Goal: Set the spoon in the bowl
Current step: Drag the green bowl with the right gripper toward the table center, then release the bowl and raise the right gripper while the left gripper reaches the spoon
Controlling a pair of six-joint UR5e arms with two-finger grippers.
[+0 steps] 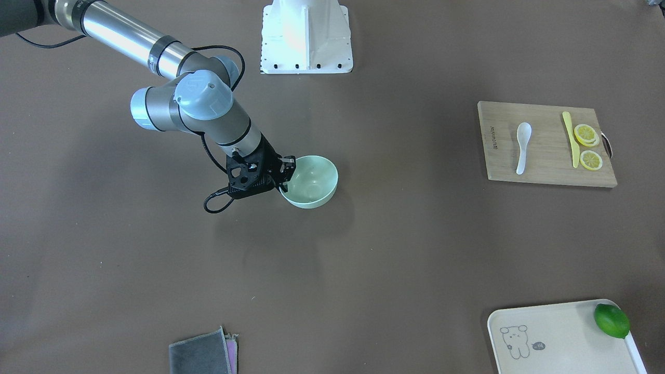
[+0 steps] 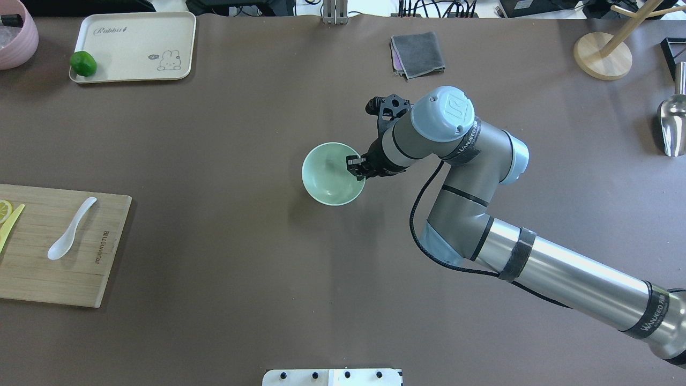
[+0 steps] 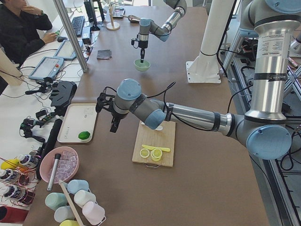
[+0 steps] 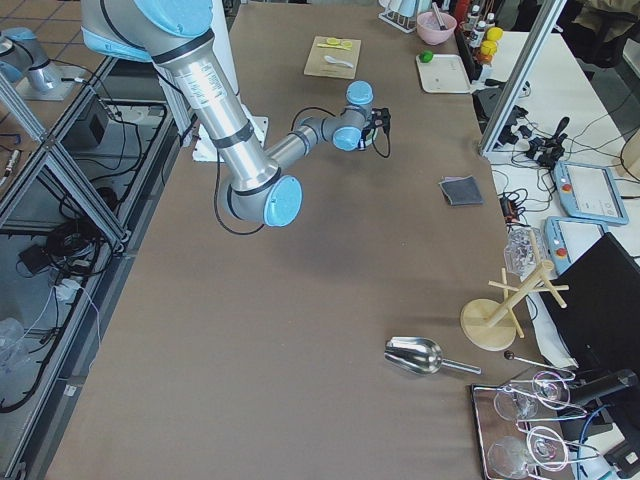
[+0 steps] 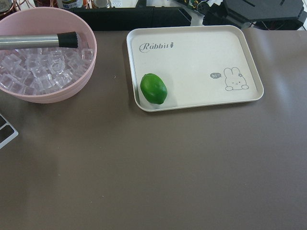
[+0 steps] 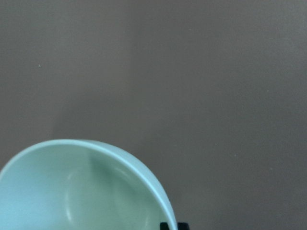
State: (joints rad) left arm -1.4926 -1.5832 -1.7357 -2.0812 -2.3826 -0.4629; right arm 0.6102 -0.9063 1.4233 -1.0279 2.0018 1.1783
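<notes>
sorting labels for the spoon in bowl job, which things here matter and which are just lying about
For the job:
spoon
bowl

Just lying about:
cutting board
yellow knife
lemon slices
lime
tray
grey cloth

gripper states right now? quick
Left gripper: cannot tell.
Right gripper: closed on the bowl rim.
</notes>
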